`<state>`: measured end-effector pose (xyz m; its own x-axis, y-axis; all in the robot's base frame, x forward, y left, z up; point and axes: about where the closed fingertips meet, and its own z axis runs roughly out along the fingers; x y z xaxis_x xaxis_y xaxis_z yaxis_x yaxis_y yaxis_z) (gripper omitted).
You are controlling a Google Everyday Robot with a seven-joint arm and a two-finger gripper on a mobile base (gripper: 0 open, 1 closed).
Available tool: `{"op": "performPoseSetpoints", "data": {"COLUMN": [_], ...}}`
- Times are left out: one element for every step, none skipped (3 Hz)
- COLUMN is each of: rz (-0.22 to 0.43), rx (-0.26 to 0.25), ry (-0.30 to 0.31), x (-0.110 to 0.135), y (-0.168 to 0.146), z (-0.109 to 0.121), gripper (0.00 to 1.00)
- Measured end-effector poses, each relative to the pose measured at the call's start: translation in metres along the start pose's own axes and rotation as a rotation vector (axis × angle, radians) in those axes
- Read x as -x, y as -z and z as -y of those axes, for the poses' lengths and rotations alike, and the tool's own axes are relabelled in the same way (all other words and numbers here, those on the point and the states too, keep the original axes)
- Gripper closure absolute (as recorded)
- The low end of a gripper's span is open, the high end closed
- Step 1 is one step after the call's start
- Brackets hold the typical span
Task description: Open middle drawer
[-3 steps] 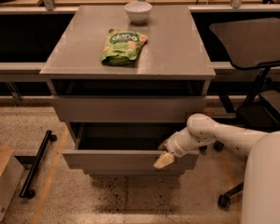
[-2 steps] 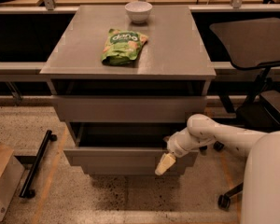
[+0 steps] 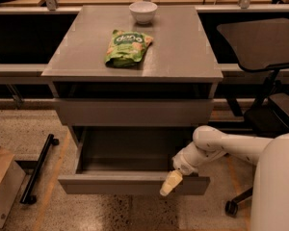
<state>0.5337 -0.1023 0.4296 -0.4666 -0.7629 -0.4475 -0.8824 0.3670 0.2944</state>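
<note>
At the front edge of the pulled-out middle drawer (image 3: 111,184), claw (image 3: 170,183), openness unclear.

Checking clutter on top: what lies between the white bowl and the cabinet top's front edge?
A green snack bag lies there, nearer the bowl, in the camera view. The gripper is lower down, at the front of the pulled-out middle drawer.

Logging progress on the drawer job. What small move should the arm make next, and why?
Probably lift the pincer off the front and draw back. The middle drawer already stands well out from the cabinet, its deep box open to view, and the pincer sits at the front's top edge, right of centre, so more pulling seems unneeded.
</note>
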Motion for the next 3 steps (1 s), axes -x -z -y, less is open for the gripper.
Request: {"op": "performPoseSetpoints", "data": {"rz": [-0.01, -0.037, -0.066], "rx": [-0.006, 0.004, 0.04], "ry": [0.005, 0.021, -0.03], "x": [0.004, 0.009, -0.004], "y": [-0.001, 0.005, 0.011], "z": [0.002, -0.008, -0.033], "gripper": [0.0, 0.0, 0.0]}}
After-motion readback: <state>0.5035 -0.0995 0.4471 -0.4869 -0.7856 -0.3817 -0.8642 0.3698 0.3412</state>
